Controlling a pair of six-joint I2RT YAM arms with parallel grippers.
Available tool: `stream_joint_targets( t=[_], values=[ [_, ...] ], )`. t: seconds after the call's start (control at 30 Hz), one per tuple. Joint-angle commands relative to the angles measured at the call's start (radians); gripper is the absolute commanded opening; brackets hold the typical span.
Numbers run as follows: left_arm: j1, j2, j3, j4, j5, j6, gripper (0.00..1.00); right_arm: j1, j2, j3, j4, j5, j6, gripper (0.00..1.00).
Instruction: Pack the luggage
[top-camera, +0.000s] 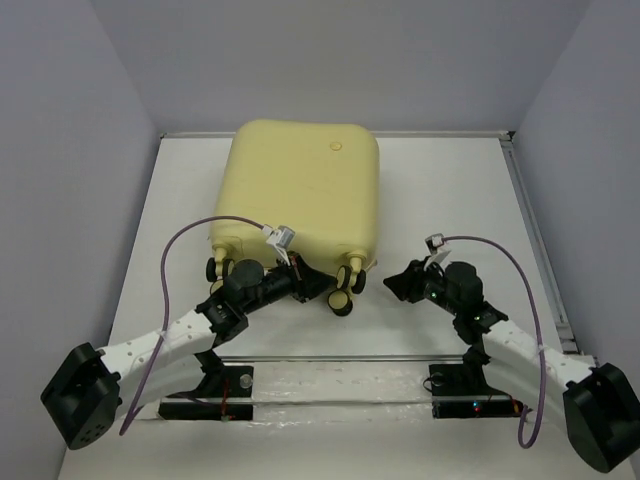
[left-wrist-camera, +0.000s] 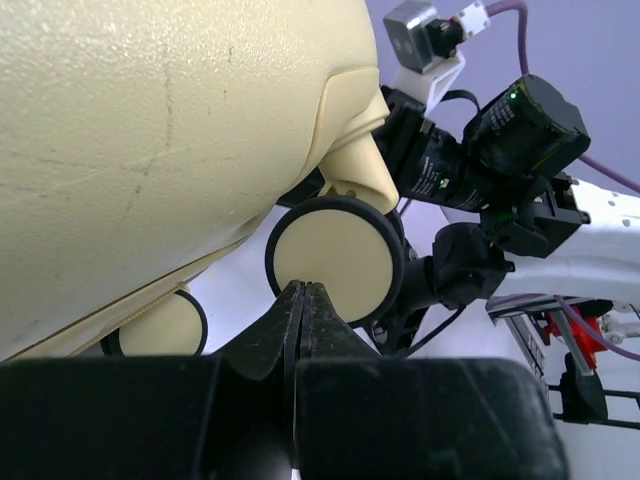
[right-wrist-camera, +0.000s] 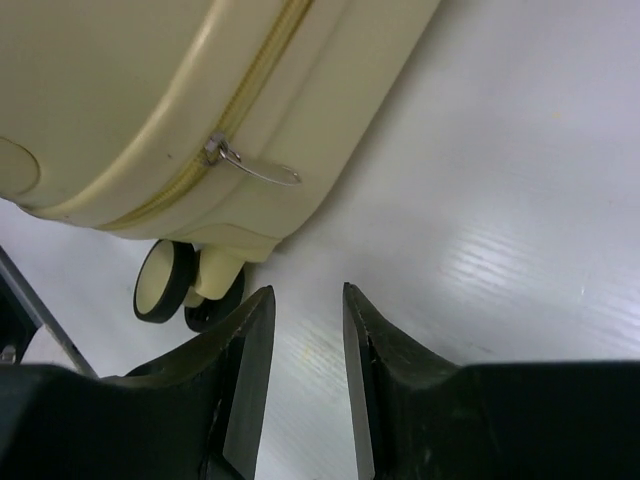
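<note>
Beside a suitcase (left-wrist-camera: 150, 130) caster wheel (left-wrist-camera: 335, 258), your left jaws are clenched shut (right jaws parted, holding nothing).

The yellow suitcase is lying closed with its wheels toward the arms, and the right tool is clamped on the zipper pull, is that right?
Not quite. The right tool is open and holds nothing. The zipper pull sits untouched on the suitcase, apart from the tool, as the right wrist view shows. The rest stands.

2 white arms (top-camera: 165, 340) — black joints (top-camera: 80, 395), purple cables (top-camera: 172, 245).
</note>
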Motion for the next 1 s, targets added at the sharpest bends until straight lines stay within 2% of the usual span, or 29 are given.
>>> stream_joint_targets(
  t=[0.0,0.13,0.3,0.37,0.4,0.43,0.63,0.83,0.97],
  values=[
    [-0.014,0.001,0.015,0.061,0.011,0.000,0.06,-0.001,0.064,0.042,0.206,0.031,-0.062,0.40],
    [-0.023,-0.016,0.003,0.039,0.020,0.014,0.06,-0.001,0.170,0.037,0.392,-0.037,-0.193,0.38],
    [-0.025,-0.111,-0.008,-0.089,-0.015,0.043,0.08,-0.001,0.208,0.066,0.395,-0.104,-0.245,0.39],
    [-0.025,-0.157,-0.002,-0.155,-0.027,0.069,0.16,-0.001,0.169,0.065,0.386,-0.084,-0.260,0.40],
    [-0.025,-0.166,0.002,-0.172,-0.026,0.086,0.25,-0.001,0.157,0.069,0.359,-0.079,-0.280,0.40],
    [-0.025,-0.174,0.006,-0.201,-0.021,0.095,0.31,-0.001,0.142,0.077,0.339,-0.072,-0.291,0.40],
    [-0.033,-0.122,0.049,-0.209,0.063,0.124,0.63,-0.001,0.184,0.146,0.302,-0.120,-0.343,0.41],
    [-0.071,-0.033,0.107,-0.163,0.126,0.143,0.83,-0.011,0.264,0.197,0.267,-0.166,-0.389,0.41],
    [-0.083,-0.005,0.117,-0.108,0.155,0.132,0.89,-0.020,0.290,0.198,0.267,-0.196,-0.389,0.41]
  ],
)
